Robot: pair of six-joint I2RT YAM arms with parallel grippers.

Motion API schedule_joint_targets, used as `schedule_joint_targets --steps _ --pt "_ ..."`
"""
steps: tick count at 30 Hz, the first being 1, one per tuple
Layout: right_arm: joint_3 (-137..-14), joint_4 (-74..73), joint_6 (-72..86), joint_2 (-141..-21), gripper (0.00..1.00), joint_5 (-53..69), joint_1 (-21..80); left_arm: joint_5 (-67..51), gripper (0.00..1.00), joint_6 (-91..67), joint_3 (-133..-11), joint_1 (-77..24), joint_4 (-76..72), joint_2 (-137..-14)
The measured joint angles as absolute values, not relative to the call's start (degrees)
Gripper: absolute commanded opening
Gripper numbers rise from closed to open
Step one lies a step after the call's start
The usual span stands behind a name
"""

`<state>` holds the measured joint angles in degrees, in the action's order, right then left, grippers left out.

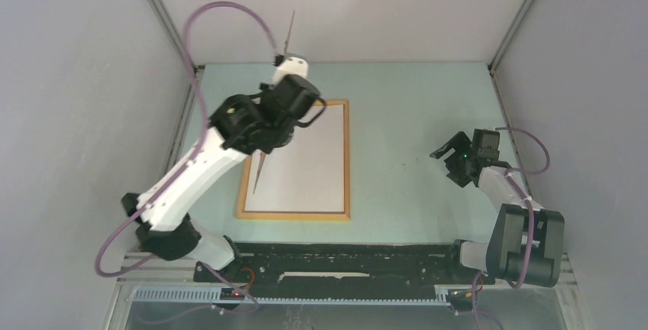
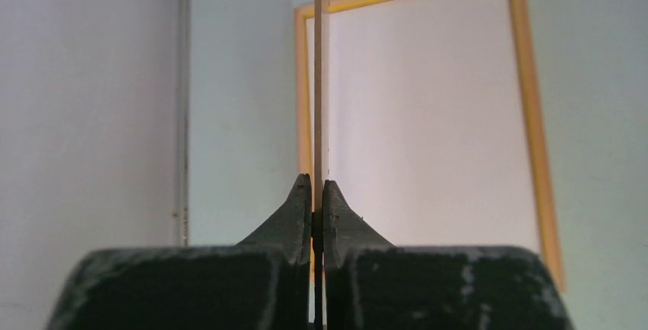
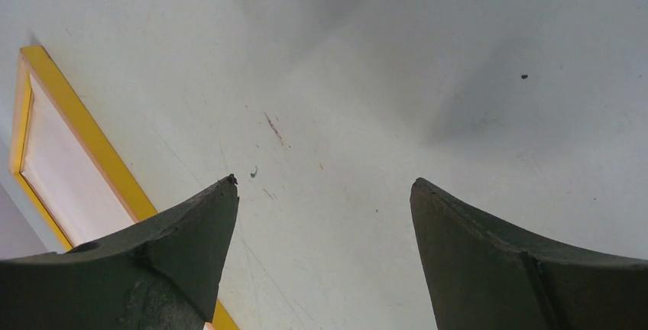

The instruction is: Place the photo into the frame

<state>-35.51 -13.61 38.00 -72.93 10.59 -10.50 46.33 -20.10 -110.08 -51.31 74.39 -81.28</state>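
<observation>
The orange-yellow frame (image 1: 348, 158) lies flat on the table, left of centre. A plain white sheet (image 1: 306, 166) fills it, which looks like the photo's white back; no printed side shows. My left gripper (image 1: 286, 61) is above the frame's far left corner. It is shut on the brown backing sheet (image 1: 290, 30), held upright and seen edge-on. In the left wrist view the jaws (image 2: 318, 185) pinch the sheet's thin edge (image 2: 318, 78) over the frame (image 2: 535, 131) and the white sheet (image 2: 420, 116). My right gripper (image 1: 452, 153) is open and empty over bare table, right of the frame.
Grey walls stand close on the left, right and back. The right wrist view shows the open gripper (image 3: 322, 181) over scuffed table, with a frame corner (image 3: 84, 135) at its left. A black rail (image 1: 344, 257) runs along the near edge between the arm bases.
</observation>
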Motion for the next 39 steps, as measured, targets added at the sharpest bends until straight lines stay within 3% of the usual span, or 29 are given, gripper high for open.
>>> schedule_joint_targets --steps 5,18,39 --pt "-35.51 -13.43 38.02 -73.84 0.90 10.63 -10.39 54.54 0.00 -21.54 -110.15 -54.87 78.08 -91.26" --pt "-35.51 -12.58 38.02 -75.66 0.90 11.09 -9.58 60.12 0.00 -28.10 -109.69 -58.50 78.91 -103.02" --pt "-35.51 -12.12 38.04 -76.27 0.90 11.64 -9.21 62.37 0.00 -33.01 -102.94 -60.03 78.81 -108.86"
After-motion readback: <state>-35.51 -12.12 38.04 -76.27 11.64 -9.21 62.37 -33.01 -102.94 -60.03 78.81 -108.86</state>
